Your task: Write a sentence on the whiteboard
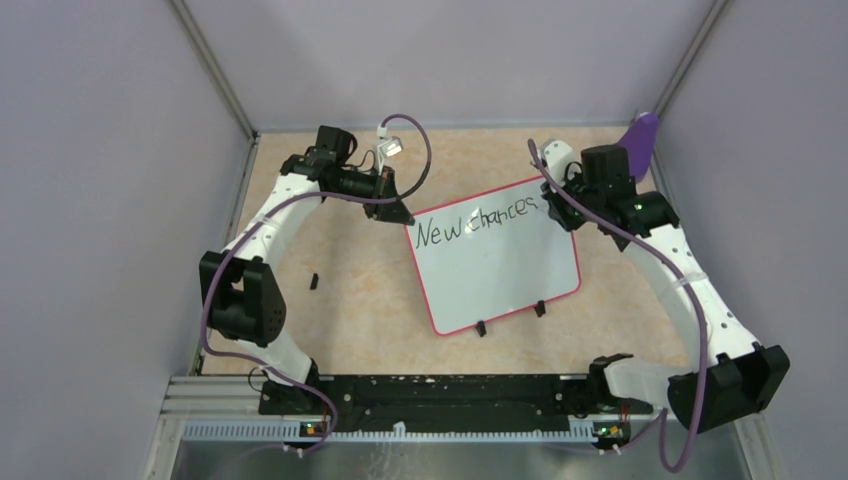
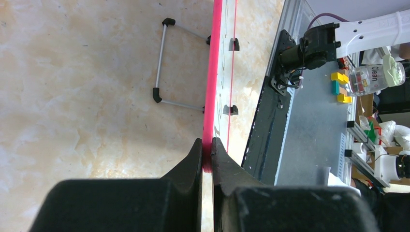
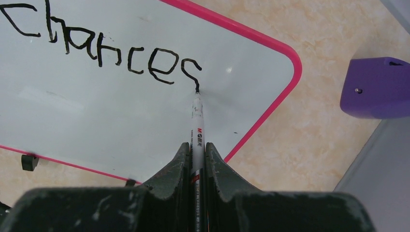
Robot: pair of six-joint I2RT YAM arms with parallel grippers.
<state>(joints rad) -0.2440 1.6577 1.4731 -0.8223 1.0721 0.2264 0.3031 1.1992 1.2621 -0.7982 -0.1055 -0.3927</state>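
The whiteboard (image 1: 500, 275) lies tilted on the tan table, pink-rimmed, with two black clip feet (image 1: 481, 328) on its near edge. The sentence (image 1: 475, 222) reads "New chances" along the top. My left gripper (image 1: 405, 214) is shut on the board's far left corner; in the left wrist view its jaws (image 2: 208, 153) pinch the pink rim (image 2: 213, 72) edge-on. My right gripper (image 3: 197, 147) is shut on a white marker (image 3: 197, 121). The marker's tip touches the whiteboard (image 3: 121, 111) at the end of the "s" of "chances" (image 3: 106, 48). In the top view this gripper (image 1: 560, 205) covers the line's end.
A purple object (image 1: 640, 135) stands at the back right corner, also close to the board's corner in the right wrist view (image 3: 374, 87). A small black piece (image 1: 314, 281) lies left of the board. A wire stand (image 2: 164, 63) sits beside the rim. Grey walls enclose the table.
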